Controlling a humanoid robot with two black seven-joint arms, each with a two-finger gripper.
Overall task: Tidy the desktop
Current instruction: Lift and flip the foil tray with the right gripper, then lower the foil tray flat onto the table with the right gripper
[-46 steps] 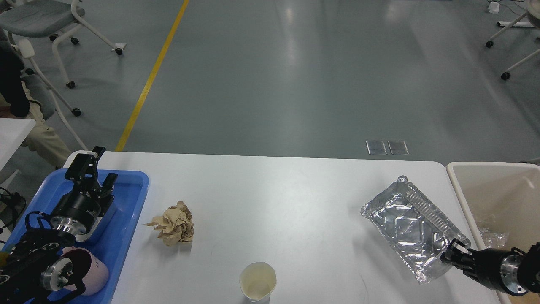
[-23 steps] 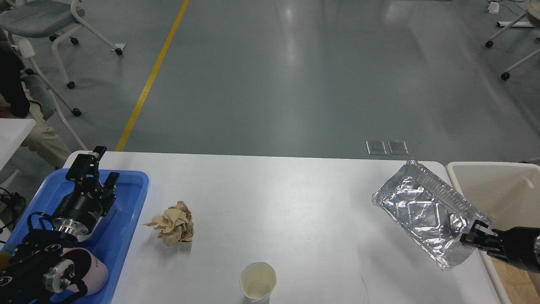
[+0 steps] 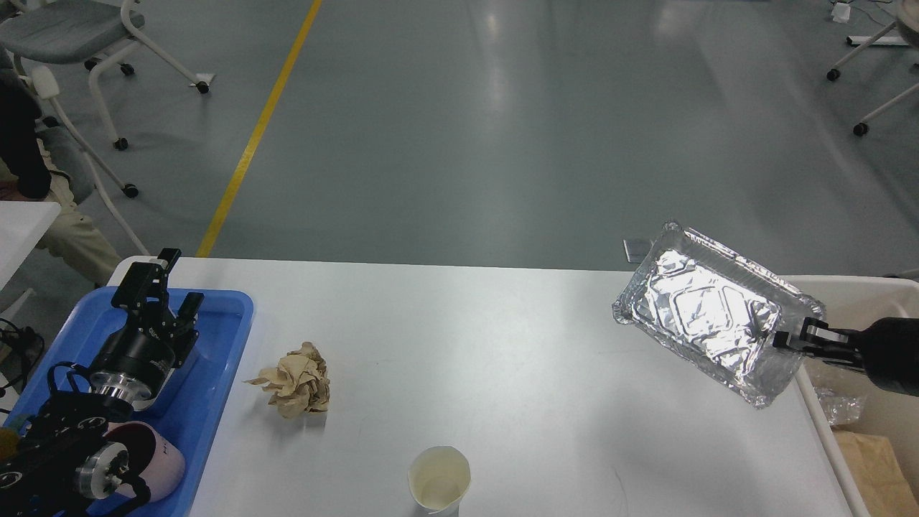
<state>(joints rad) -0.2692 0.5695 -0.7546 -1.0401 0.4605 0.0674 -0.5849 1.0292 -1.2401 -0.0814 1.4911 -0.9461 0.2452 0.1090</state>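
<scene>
Gripping the foil tray (image 3: 707, 309) by its near rim, your right pincer (image 3: 790, 337) holds it tilted above the counter (image 3: 467, 345), with the bin (image 3: 854, 301) immediately right; left pincer (image 3: 161, 287) hangs apart

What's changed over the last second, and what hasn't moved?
The right gripper, shut on the foil tray, has lifted it off the desktop and swung it up toward the bin. The left gripper, crumpled paper and paper cup stayed put.
</scene>
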